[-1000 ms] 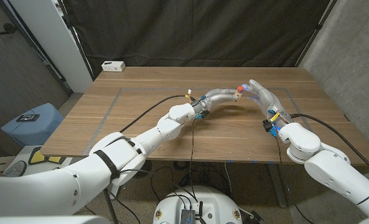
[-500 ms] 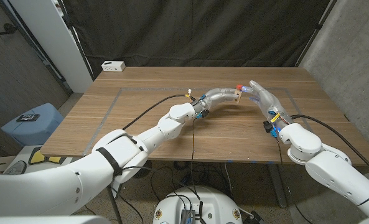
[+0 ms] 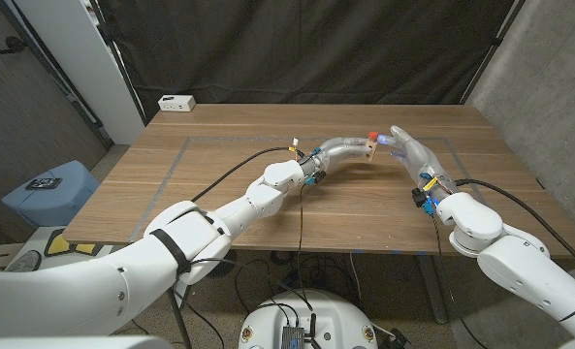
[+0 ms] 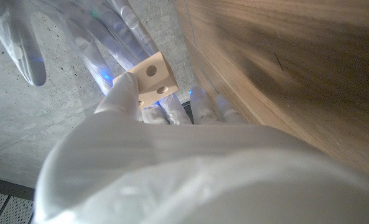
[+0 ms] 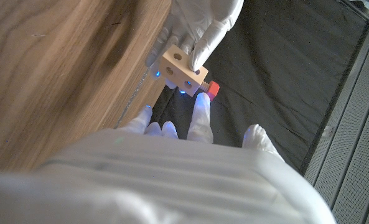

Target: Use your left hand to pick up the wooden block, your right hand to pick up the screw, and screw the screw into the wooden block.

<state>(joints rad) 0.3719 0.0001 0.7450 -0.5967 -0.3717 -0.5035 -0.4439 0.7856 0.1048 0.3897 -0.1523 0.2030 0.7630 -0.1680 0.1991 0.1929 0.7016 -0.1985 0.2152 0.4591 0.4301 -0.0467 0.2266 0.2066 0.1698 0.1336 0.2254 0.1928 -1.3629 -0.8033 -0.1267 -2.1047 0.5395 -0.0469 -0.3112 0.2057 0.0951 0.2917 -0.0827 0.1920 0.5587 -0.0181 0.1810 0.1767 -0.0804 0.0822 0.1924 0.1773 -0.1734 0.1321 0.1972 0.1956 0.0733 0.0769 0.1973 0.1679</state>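
Observation:
My left hand holds the small wooden block above the table's middle, pinched at one end. The drilled holes of the block show in the left wrist view. A red-headed screw sticks out of the far end of the block. My right hand faces the block from the right with its fingers stretched out. One fingertip touches the screw while the thumb stands apart. The screw's shaft is hidden.
The wooden table carries a taped rectangle outline. A white power strip lies at the far left corner. Black cables run from both wrists across the front of the table. A blue stool stands left of the table.
My right hand has drawn back slightly from the block. The red screw head now shows a little higher at the block's end. The left hand has barely moved.

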